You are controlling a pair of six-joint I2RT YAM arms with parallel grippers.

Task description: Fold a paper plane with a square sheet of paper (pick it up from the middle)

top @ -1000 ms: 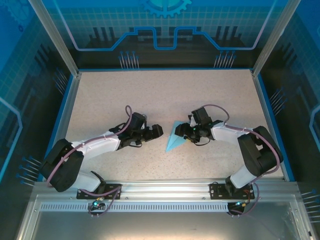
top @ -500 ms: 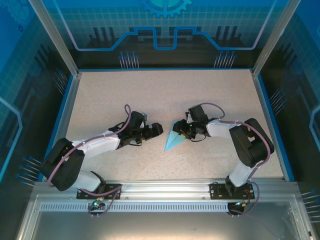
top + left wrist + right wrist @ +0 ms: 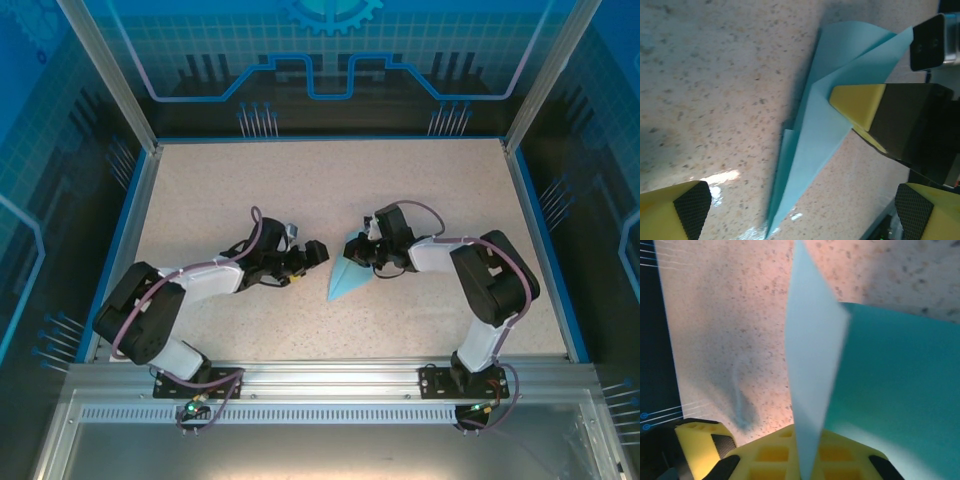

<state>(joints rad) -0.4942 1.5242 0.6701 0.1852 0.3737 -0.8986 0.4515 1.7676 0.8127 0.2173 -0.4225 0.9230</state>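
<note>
The small light-blue paper dart is lying mid-way across the speckled beige surface. Its long axis is running far-right to near-left, with the sharp tip pointing toward the arm bases and a bit left, and the wide tail toward the back. The right hand is clenching that tail end. In the left wrist view its yellow finger is pressing on the top fold, and in the right wrist view one layer is standing up on edge between the jaws. A second ago that hand was open and sitting further right, and the dart's barely shifted since. The left hand is hanging just left of the dart, spread wide, grasping nothing, having crept a little closer.
</note>
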